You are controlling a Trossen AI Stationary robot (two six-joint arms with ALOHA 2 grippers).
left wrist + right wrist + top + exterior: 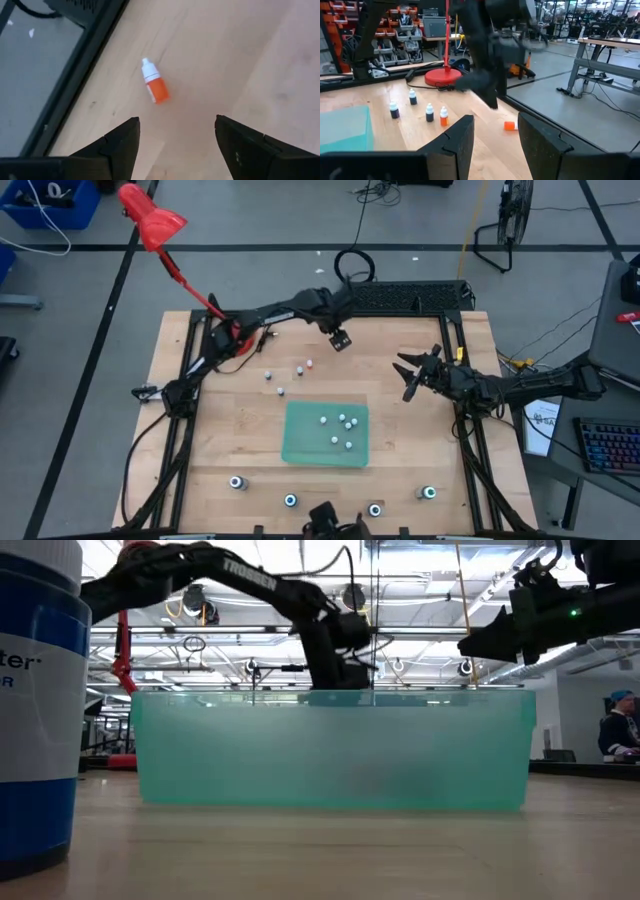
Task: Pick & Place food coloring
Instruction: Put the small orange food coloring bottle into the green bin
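Observation:
An orange food coloring bottle (pixel 154 88) with a white cap lies on its side on the wood near the table's far edge. My left gripper (pixel 175 145) hangs open above it and touches nothing; it also shows in the high view (pixel 340 338). Other small bottles (pixel 281 391) stand upright on the table left of centre. Several more (pixel 340 425) sit inside the green tray (pixel 300 450). Dark round jars with teal tops (pixel 290 501) stand along the near edge. My right gripper (pixel 410 370) hovers open right of centre, holding nothing.
The green tray's translucent wall (pixel 330 755) fills the low view. A blue-and-white jar (pixel 35 710) stands close to that camera. A black frame rail (pixel 75 75) runs along the far table edge beside the orange bottle. A red stand base (pixel 442 77) sits beyond the upright bottles (pixel 429 113).

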